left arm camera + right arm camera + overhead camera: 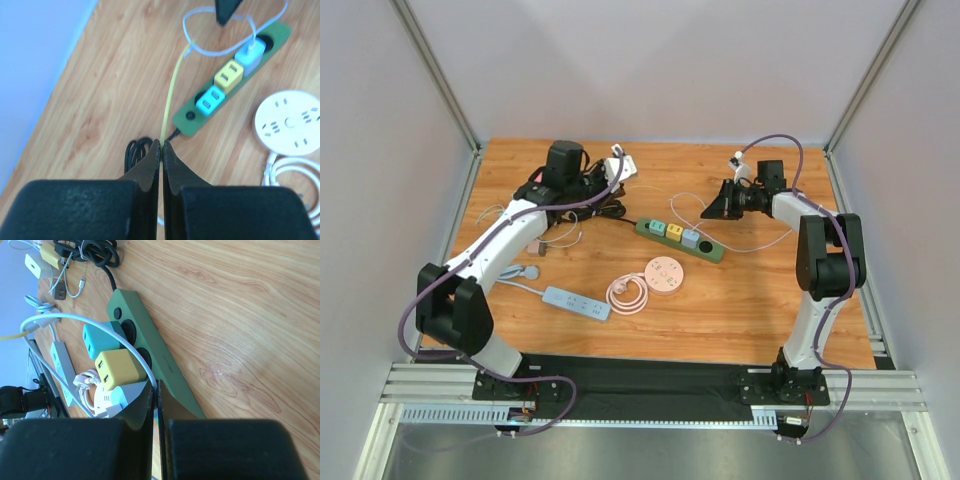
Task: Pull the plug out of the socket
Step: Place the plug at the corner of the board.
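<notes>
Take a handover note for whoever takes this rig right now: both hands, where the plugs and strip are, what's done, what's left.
Left hand: shut on the yellow cable.
Right hand: shut, white cable running to its tips; grip unclear.
Green power strip lies mid-table; teal plug, yellow plug and light-blue plug all sit in it.
Done: no plug out yet.
Left: pull the plug free of the strip.
</notes>
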Controlling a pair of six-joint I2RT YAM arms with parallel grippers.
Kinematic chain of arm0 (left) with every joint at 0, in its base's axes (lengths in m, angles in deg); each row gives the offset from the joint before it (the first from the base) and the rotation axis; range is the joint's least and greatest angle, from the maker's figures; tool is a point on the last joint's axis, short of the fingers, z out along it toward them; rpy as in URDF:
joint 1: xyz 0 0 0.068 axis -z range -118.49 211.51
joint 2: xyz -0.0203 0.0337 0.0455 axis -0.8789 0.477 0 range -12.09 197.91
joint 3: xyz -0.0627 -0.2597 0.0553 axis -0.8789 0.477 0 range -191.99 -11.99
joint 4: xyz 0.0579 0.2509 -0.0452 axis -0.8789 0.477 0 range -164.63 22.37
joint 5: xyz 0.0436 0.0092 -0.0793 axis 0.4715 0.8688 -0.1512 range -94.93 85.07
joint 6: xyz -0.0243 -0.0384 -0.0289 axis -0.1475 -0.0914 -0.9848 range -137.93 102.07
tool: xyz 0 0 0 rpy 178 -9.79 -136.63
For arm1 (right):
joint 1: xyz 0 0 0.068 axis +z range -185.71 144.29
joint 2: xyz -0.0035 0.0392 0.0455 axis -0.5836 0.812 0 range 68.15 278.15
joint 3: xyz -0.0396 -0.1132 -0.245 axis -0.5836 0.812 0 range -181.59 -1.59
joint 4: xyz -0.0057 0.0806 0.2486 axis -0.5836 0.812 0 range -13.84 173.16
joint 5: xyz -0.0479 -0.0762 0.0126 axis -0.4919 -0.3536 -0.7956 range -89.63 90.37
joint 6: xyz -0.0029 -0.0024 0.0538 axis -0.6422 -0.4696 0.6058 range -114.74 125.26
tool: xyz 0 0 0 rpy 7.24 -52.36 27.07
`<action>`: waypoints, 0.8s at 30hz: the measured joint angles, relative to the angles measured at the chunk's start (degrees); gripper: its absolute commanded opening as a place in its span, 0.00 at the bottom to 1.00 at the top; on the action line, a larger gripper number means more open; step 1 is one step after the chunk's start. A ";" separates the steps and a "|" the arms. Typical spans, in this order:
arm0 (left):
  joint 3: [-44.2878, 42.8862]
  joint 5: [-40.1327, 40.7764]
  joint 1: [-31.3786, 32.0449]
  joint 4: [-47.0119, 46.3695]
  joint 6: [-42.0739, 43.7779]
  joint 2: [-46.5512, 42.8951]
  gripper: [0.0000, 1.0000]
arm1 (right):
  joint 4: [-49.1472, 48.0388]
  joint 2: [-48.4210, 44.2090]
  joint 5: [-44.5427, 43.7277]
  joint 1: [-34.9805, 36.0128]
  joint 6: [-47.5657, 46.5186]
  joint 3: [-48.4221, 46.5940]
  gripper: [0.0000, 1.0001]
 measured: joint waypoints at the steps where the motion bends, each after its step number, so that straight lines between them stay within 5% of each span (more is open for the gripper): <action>1: 1.14 -2.36 -1.05 -1.57 -0.74 -0.96 0.00 | 0.00 0.00 -0.17 -0.04 0.00 0.00 0.00; 13: 18.43 -23.45 -23.21 -35.23 -35.67 -5.01 0.00 | -0.13 0.00 -0.98 -1.03 0.57 0.00 0.00; 24: 17.42 -32.04 -25.46 -46.82 -51.23 -3.72 0.00 | -0.42 0.00 -0.52 -1.40 1.11 0.00 0.00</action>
